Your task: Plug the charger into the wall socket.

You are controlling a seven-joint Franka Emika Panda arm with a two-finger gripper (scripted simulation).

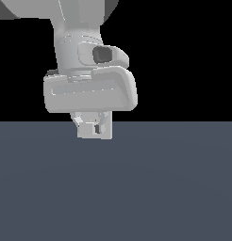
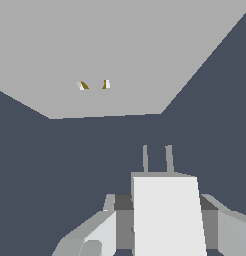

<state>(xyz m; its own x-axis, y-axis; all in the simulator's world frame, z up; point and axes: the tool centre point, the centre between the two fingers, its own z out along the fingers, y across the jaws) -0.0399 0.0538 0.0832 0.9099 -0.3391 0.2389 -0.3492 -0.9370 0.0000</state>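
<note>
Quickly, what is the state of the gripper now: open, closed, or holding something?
Gripper: closed on the charger, whose two prongs point toward the wall socket.

The gripper (image 1: 93, 123) hangs left of centre in the exterior view, above the floor (image 1: 174, 188). The charger (image 2: 167, 215) sits between its fingers, prongs pointing toward the wall socket (image 2: 95, 55), which stands farther off, apart from it.

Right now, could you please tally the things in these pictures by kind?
Charger: 1
Wall socket: 1
Gripper: 1
Total: 3
</note>
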